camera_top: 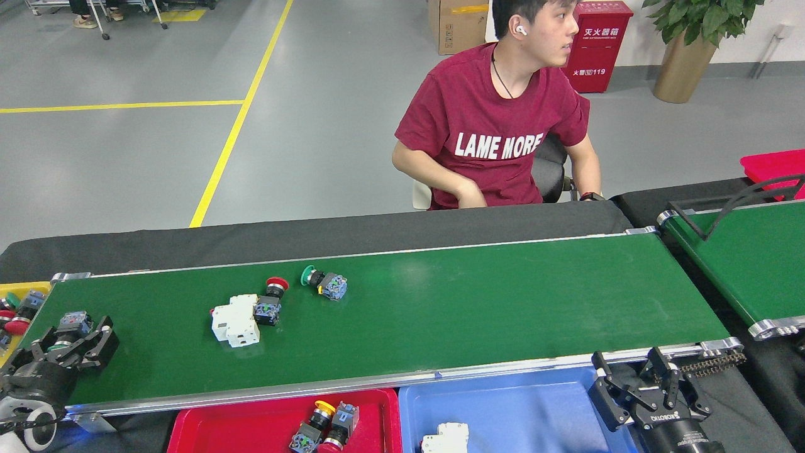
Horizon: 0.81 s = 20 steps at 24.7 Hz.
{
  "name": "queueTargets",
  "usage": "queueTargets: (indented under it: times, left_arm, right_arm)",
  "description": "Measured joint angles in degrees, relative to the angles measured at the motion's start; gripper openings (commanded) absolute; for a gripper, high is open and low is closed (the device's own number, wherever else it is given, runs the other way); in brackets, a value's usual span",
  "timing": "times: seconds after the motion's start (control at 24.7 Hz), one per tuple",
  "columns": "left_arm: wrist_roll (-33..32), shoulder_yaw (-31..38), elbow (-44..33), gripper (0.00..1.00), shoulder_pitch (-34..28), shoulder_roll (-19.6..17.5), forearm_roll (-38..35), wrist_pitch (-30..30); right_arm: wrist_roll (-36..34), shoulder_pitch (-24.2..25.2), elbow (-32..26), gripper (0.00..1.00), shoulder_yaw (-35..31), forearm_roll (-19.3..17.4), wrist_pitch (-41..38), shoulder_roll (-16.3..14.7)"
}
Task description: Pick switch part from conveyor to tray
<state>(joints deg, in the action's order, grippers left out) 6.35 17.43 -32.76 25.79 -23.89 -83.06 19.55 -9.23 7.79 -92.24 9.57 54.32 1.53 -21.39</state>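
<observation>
At the far left end of the long dark-green conveyor belt with silver side rails (440,302), your left gripper (70,343) hangs with its black fingers spread apart around a green-capped push-button switch with a grey-blue contact block (70,326). The switch lies between the fingers, its long axis running away from you up the belt, cap end nearest. Your right gripper (635,384), fingers also apart and empty, hovers well away beside the blue plastic tray (516,409). The left arm is plainly nearer.
</observation>
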Motion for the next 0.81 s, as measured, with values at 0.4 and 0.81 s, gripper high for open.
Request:
queueTargets:
  times: [0.4, 0.81]
  left_arm:
    - [6.22, -3.37, -38.04, 0.08, -27.02, 2.1, 3.68, 12.93]
    - [-7.04, -8.3, -68.29, 1.0, -50.25, 18.21, 4.62, 19.72]
  right_arm:
    - [0.08, 1.13, -0.3, 0.97, -0.22, 0.0, -0.24, 0.02]
    - [0.34, 2.8, -1.99, 0.97, -0.51, 0.0, -0.24, 0.02]
